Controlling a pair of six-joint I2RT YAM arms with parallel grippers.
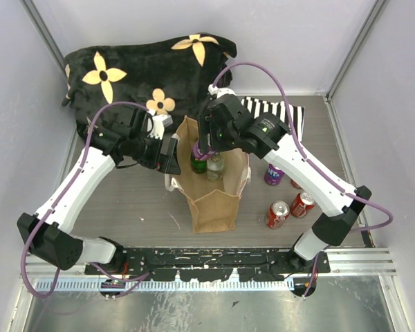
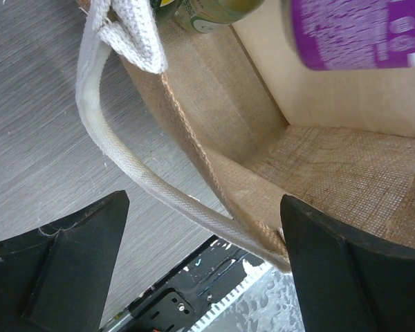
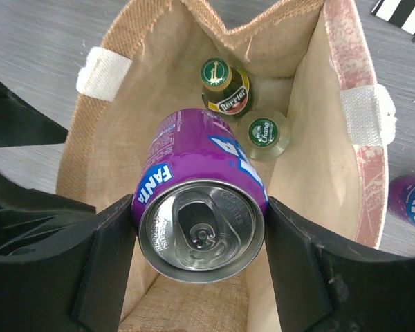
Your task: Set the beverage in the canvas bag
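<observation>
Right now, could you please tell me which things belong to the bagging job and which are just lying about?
Job: purple Fanta can in the right gripper; canvas bag; open left gripper at its rim; Perrier bottle and green-capped bottle already inside.
Lying about: second purple can, two red cans, striped cloth, floral blanket.

Spread hand [image 2: 204, 207] straddles canvas bag [image 2: 318, 173] rim; purple can [image 2: 353, 34], perhaps inside, above.

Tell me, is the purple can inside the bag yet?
Not yet. Two bottles already stand inside the canvas bag. The right pincer holds the purple can over its open mouth; the left pincer straddles the rim, open. To do: lower it and let go. Three more cans wait on the table.
</observation>
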